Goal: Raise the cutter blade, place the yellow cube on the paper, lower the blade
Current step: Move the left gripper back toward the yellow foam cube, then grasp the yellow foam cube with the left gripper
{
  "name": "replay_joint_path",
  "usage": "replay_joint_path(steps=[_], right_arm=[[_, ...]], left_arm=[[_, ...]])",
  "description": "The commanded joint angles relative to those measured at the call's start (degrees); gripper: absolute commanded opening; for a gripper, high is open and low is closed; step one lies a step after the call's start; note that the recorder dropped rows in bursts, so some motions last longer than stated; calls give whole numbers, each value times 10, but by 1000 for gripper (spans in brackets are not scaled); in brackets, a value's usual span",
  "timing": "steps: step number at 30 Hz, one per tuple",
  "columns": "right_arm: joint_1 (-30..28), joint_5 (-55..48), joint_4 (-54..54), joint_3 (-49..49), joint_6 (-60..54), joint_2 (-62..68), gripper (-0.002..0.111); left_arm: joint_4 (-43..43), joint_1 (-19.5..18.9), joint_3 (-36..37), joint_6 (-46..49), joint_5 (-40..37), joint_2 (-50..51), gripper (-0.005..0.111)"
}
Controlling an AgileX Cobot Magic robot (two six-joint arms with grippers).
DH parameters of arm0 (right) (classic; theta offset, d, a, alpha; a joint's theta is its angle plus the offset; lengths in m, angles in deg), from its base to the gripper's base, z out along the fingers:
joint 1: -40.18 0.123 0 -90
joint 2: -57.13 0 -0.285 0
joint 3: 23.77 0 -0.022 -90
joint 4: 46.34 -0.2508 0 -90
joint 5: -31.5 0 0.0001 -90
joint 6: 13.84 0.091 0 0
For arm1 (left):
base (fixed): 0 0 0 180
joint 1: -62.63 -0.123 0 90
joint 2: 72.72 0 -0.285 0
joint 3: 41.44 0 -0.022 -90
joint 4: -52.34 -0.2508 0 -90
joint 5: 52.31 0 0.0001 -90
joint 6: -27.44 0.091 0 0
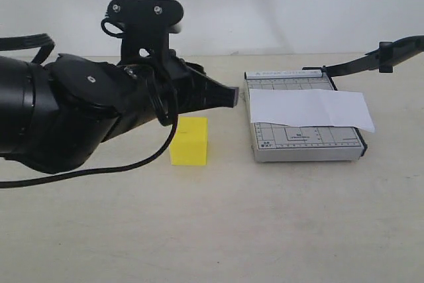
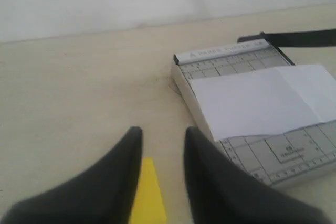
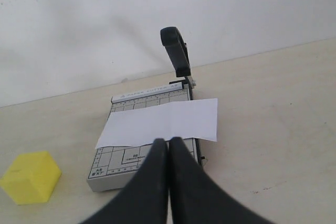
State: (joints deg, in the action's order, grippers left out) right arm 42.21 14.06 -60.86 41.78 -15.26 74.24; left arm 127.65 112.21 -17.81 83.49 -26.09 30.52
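With cutter blade up, my left gripper, part-open and empty, hangs over yellow cube; I'd widen, centre, descend.

A plain white wall is seen at the back, smooth and touched with faint grey shading. It is met along a straight seam by a pale beige matte tabletop, which is spread across the whole foreground. The scene is lit softly and evenly, and only weak, blurred shadows are cast on the surface.
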Motion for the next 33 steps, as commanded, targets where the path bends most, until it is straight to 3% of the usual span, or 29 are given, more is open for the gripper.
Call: replay_joint_path(steps=[1,3,7,10,20,33], right_arm=[[-3,2,-1,3,-2,0,0],[-3,2,-1,3,-2,0,0],[-3,2,-1,3,-2,0,0],[-3,2,-1,3,-2,0,0],[-3,2,-1,3,1,0,0],[-3,2,-3,3,0,0,0]], left_arm=[[8,0,3,-3,-23,12,69],[26,0,3,-22,-12,20,82],[94,0,3,-15,42,44,83],[93,0,2,-17,77,69,83],[71,0,-5,-21,14,113,83],[-90,-25,-9,-161,23,147,83]])
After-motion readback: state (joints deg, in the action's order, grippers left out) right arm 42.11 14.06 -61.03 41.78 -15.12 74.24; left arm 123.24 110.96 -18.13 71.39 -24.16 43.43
